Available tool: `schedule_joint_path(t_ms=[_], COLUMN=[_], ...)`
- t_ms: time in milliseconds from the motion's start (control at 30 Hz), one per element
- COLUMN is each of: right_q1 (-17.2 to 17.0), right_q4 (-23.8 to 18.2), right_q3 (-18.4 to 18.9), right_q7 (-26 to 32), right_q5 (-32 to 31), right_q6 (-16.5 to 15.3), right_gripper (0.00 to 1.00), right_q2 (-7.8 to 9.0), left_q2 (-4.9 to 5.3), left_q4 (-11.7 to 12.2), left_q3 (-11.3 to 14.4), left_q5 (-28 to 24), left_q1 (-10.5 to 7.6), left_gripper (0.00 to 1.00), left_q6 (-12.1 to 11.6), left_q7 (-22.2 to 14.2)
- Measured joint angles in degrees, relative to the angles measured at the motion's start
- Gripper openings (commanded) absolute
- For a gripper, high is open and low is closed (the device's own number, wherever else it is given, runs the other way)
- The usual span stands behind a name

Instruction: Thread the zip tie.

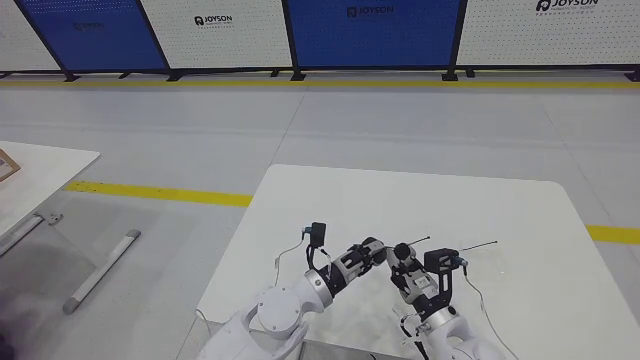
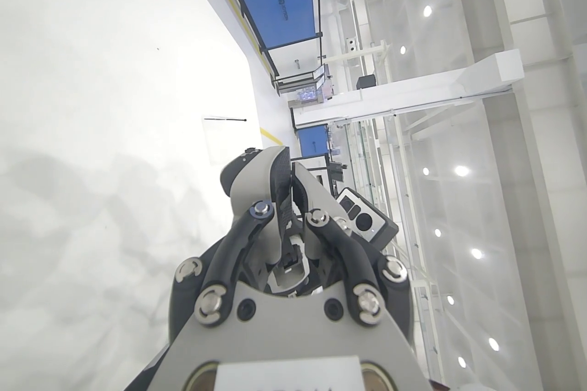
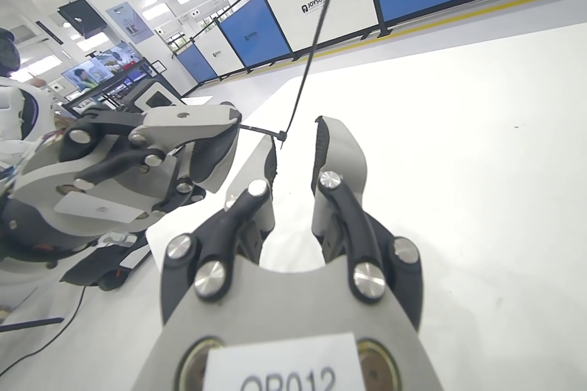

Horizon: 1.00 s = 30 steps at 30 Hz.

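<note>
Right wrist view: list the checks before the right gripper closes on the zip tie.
1. Left gripper shut on the thin black plastic zip tie: ok.
2. Right gripper fingers open: ok.
3. Tie centred between right fingers: not ok, it passes one fingertip.
4. Tail through head: cannot tell.
5. Second black zip tie lies on the white table, apart from both arms: ok.

Black plastic zip tie [image 3: 313, 44], matt table [image 3: 458, 127]
</note>
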Motion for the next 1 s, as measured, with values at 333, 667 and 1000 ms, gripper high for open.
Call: schedule_joint_path(t_ms=[333,667,1000], right_q1=[0.1,0.7,1.2], right_q4=[0.3,1.4,2.2], right_q3=[0.2,0.0,-0.3], right_q7=[-0.2,0.5,0.9], right_q5=[0.6,1.1,0.9], right_q6=[-0.1,0.0,0.1], right_gripper=[0.0,0.0,0.0], right_q2=[-0.03,-0.12,-0.19], left_q2=[0.0,-0.12,-0.2], left_q4=[0.1,0.2,0.0], left_q3=[0.0,-0.1,-0.6], left_q5=[0.4,-1.1,-3.3], left_q1=[0.09,0.08,0.31], left_gripper=[0.0,0.0,0.0], left_q6=[0.0,-1.9,-3.8], left_q7=[-0.2,-0.6,-0.8])
